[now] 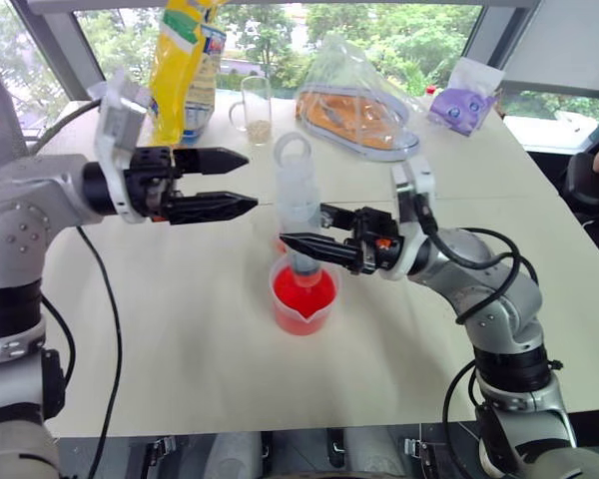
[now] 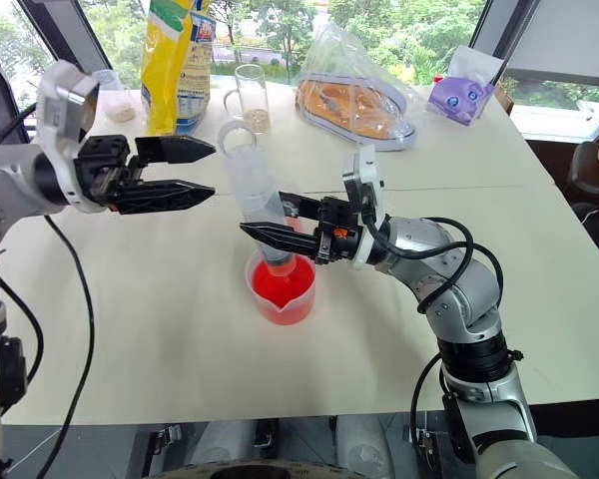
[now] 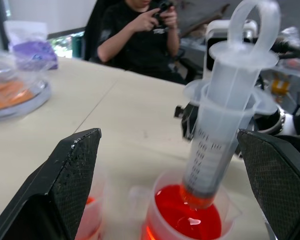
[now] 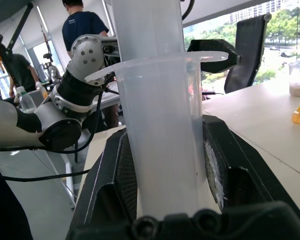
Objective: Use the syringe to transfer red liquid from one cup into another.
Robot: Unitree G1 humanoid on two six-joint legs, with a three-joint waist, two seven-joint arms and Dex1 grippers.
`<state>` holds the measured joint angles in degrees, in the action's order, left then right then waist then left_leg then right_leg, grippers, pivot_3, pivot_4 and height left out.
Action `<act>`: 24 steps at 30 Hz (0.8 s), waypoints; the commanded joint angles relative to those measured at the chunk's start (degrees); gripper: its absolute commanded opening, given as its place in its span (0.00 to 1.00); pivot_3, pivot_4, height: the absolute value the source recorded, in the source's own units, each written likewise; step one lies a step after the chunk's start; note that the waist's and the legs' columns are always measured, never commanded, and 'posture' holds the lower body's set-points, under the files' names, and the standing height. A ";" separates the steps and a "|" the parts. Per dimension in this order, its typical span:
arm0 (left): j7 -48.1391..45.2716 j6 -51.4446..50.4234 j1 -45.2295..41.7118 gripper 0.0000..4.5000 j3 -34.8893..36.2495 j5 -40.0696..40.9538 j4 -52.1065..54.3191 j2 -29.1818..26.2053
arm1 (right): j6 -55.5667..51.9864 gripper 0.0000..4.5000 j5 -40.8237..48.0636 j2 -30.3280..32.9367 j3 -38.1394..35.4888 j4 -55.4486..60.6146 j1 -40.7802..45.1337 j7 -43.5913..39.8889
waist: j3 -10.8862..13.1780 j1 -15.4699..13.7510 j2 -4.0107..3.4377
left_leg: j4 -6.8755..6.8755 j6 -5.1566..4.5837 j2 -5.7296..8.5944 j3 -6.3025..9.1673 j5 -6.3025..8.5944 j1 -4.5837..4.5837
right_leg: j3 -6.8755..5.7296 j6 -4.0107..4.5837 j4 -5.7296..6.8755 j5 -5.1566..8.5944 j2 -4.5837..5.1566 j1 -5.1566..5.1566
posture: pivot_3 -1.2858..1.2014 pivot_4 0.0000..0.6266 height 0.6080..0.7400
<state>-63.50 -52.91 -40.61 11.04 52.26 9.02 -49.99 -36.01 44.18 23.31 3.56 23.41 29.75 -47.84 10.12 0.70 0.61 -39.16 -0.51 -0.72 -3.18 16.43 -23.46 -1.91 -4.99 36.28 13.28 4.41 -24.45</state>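
While right gripper pinches syringe barrel, tip dipped in beaker of red liquid, your left gripper hangs spread at syringe's 9 o'clock. Hook plunger loop, draw slow, keep tip submerged. Small cup just beside beaker.

The two head views looked forward and down over the worktop from nearly the same spot, sharing the syringe standing in the beaker. The left wrist view faced that syringe from close by, level across the worktop toward a seated person. The right wrist view sat right against the barrel.
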 commanded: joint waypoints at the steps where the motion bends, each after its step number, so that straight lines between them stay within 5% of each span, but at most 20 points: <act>1: 0.56 2.31 1.38 0.99 3.65 -1.11 0.44 -1.96 | -1.42 0.32 4.19 0.03 -4.27 0.31 4.90 1.80 | 0.00 0.01 0.00 | 0.00 0.00 0.00 0.00 0.00 0.00 | 0.00 0.00 0.00 0.00 0.00 0.00 | 0.52 0.24 1.00; 6: 2.09 4.02 1.96 0.99 4.62 -1.87 -0.24 -1.68 | -3.02 0.32 6.08 -0.13 -7.74 -8.88 15.28 2.54 | 0.00 -0.02 0.00 | -0.01 0.03 0.00 0.01 -0.02 0.00 | 0.00 0.01 0.00 -0.01 0.00 0.00 | 0.52 0.24 1.00; 12: 3.49 4.93 3.61 0.99 4.71 -1.73 1.56 -0.91 | 6.30 0.32 -3.03 -3.71 -5.76 -30.53 26.41 -1.54 | 0.00 0.18 0.00 | 0.01 0.03 0.00 -0.02 -0.02 0.01 | 0.00 0.01 0.00 -0.01 0.00 0.00 | 0.52 0.24 1.00; 18: 5.60 5.89 4.29 0.99 5.29 -1.87 2.54 -0.23 | 21.94 0.32 -13.11 -9.93 -4.16 -51.61 31.02 -5.51 | 0.01 0.33 -0.01 | 0.05 0.02 0.00 -0.04 -0.01 0.01 | 0.00 0.01 0.01 -0.01 0.00 -0.02 | 0.52 0.24 1.00; 24: 9.56 7.84 0.23 0.99 5.25 -2.90 0.43 1.78 | 29.08 0.32 -17.41 -12.85 -4.43 -59.02 31.58 -7.50 | 0.01 0.09 -0.02 | 0.04 0.03 0.01 -0.04 -0.01 -0.04 | 0.00 0.01 -0.02 -0.01 0.03 -0.03 | 0.52 0.24 1.00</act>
<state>-55.07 -46.67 -38.03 14.47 49.33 9.15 -48.12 -9.24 27.20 10.75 0.22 -36.41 59.09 -54.60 10.14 0.79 0.59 -39.12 -0.48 -0.70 -3.21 16.42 -23.51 -1.91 -4.99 36.27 13.27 4.45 -24.47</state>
